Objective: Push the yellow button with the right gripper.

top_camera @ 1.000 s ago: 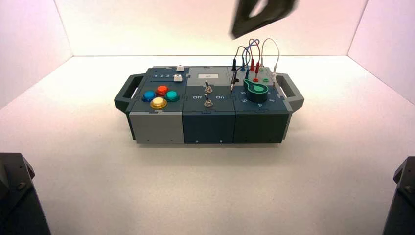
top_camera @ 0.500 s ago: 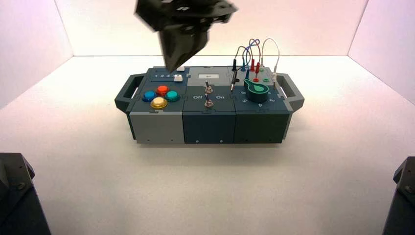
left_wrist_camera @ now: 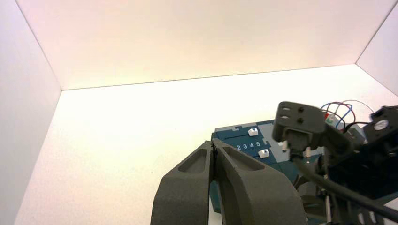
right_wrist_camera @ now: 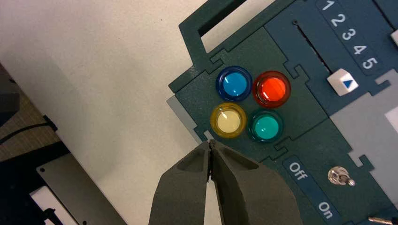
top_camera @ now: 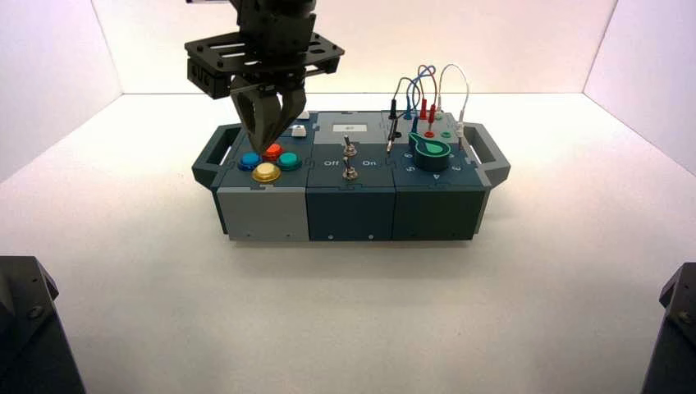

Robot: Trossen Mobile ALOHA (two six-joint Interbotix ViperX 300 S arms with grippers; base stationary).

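Observation:
The yellow button (top_camera: 266, 172) (right_wrist_camera: 228, 120) sits at the front of a cluster of coloured buttons on the left end of the box (top_camera: 263, 209). My right gripper (top_camera: 267, 151) (right_wrist_camera: 210, 143) hangs over that cluster, shut, its two fingers meeting in a point with nothing between them. In the right wrist view its tip lies just beside the yellow button, toward the box's front edge, and does not touch it. My left gripper (left_wrist_camera: 213, 145) is shut and empty, off to the box's left side; it does not show in the high view.
Blue (right_wrist_camera: 233, 84), orange-red (right_wrist_camera: 271, 89) and teal (right_wrist_camera: 266, 125) buttons crowd round the yellow one. A white slider cap (right_wrist_camera: 343, 82) rides beside numbers 1 to 5. Toggle switches (top_camera: 350, 160), a green knob (top_camera: 428, 150) and wires (top_camera: 427, 94) lie further right. Black blocks (top_camera: 25, 328) fill the front corners.
My right gripper has swept in from the upper right, moved left across the box and come down over the button cluster. The box has not moved.

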